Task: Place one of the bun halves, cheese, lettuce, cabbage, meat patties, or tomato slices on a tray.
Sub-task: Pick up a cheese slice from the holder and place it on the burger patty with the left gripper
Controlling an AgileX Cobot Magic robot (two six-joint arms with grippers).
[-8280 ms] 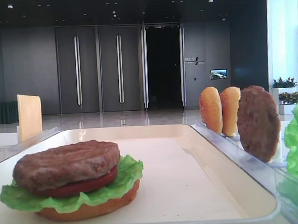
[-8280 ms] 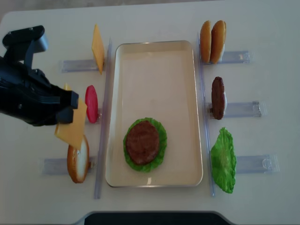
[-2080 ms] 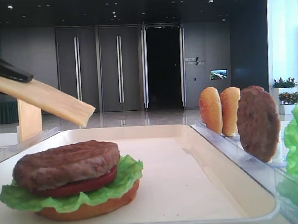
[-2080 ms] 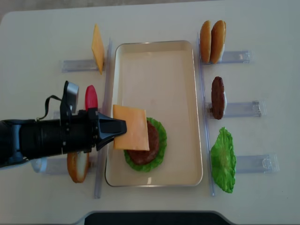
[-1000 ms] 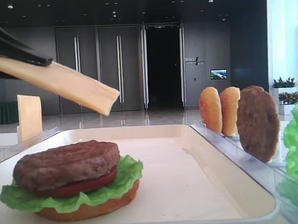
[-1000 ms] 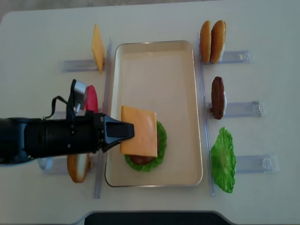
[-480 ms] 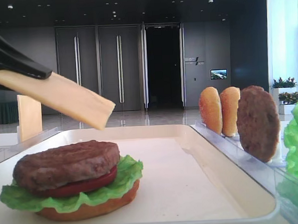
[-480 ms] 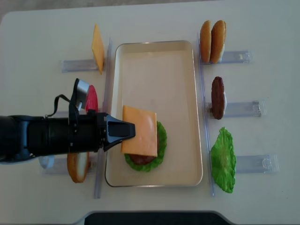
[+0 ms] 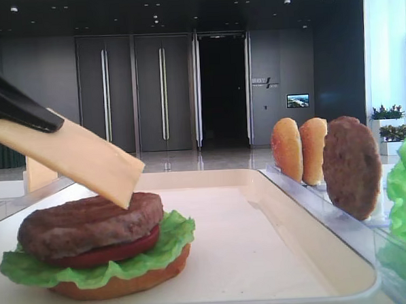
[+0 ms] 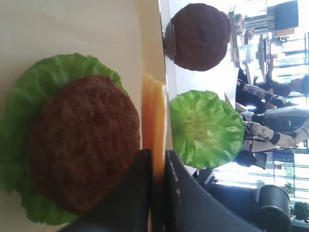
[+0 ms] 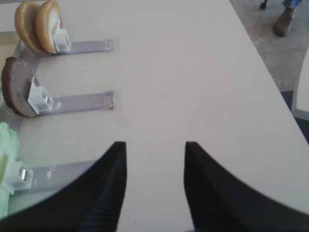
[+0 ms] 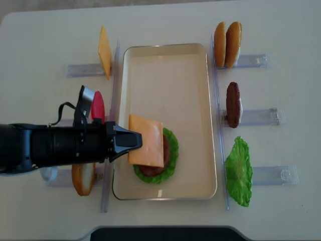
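Note:
My left gripper (image 12: 134,140) is shut on one edge of a pale yellow-orange cheese slice (image 12: 146,140) and holds it over the stack on the cream tray (image 12: 165,80). In the high exterior view the cheese (image 9: 81,158) slopes down, and its free corner reaches the top of the brown meat patty (image 9: 91,222); contact cannot be told. Under the patty lie a tomato slice (image 9: 119,250), lettuce (image 9: 170,239) and a bun half (image 9: 128,282). The left wrist view shows the cheese (image 10: 153,116) edge-on between the jaws. My right gripper (image 11: 155,145) is open over bare table.
Clear holders flank the tray. On the right stand two bun halves (image 12: 227,37), a spare patty (image 12: 233,104) and a lettuce leaf (image 12: 238,170). On the left are another cheese slice (image 12: 104,51), a tomato slice (image 12: 98,106) and a bun half (image 12: 84,177).
The held cheese has tipped further down and sunk, so its free corner now sits at the patty's top. It has also drawn slightly back to the left. The right gripper's earlier state is not shown.

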